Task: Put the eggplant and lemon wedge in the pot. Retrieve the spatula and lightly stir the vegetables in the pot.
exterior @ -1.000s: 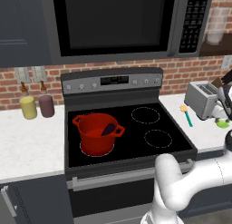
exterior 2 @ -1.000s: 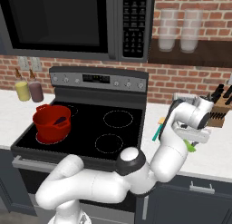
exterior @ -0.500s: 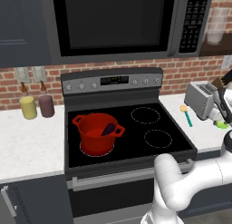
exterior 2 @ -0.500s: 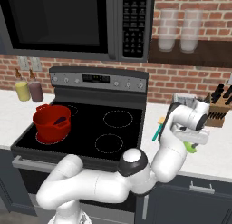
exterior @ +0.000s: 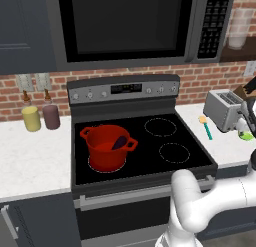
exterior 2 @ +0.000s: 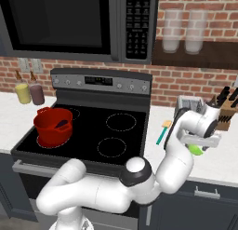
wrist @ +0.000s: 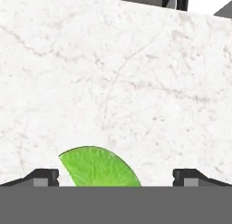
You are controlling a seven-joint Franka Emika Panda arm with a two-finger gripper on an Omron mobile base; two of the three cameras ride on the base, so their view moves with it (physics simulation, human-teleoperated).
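One eggplant (exterior: 119, 142) — inside red pot (exterior: 106, 150)

We see our glossy white arm (exterior 2: 116, 196) of rounded tubular segments, a dark joint cap at twelve o'clock, and small dark fingers (wrist: 45, 177).

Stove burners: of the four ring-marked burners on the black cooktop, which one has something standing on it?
The front left burner, nearest the two bottles' side: the red pot stands on it, with the eggplant inside. The other three rings are bare.
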